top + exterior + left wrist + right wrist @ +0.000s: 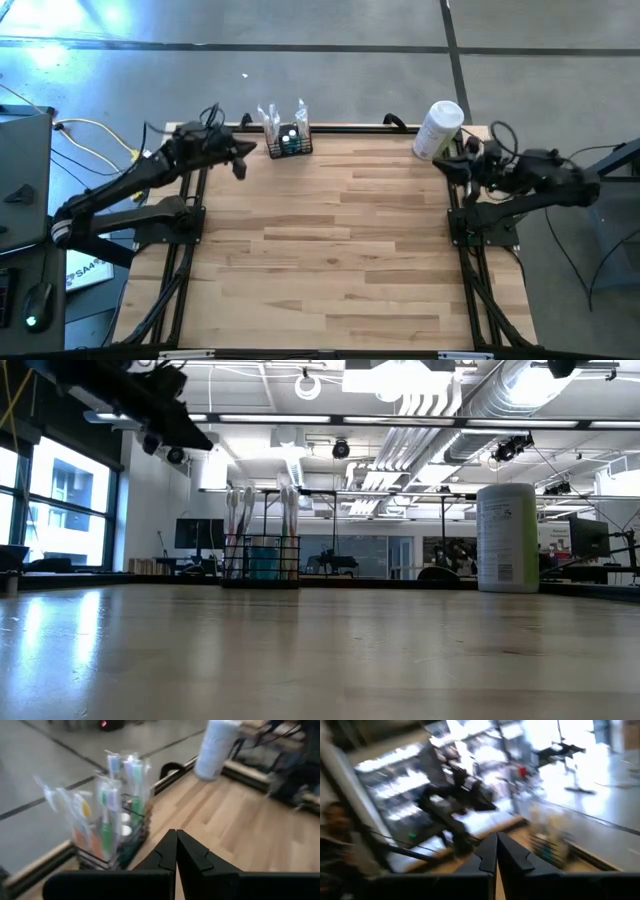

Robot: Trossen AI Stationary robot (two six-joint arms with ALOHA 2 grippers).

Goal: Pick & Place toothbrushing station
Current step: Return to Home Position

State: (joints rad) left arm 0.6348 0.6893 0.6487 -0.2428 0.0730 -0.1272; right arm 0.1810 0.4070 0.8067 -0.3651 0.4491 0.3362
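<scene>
The toothbrushing station [288, 143] is a small black wire rack holding several wrapped toothbrushes; it stands on the wooden table at its far edge, left of the middle, also in the low view [262, 560] and the left wrist view [112, 840]. My left gripper [238, 160] is shut and empty, raised above the table just left of the station [176, 851]. My right gripper [447, 163] is shut and empty, drawn back at the table's far right edge [496, 851].
A tall white cylindrical container [437, 130] stands at the far right corner of the table, close to my right gripper; it shows in the low view [508, 538] too. The wooden tabletop [330, 250] lies bare from the middle to the near edge.
</scene>
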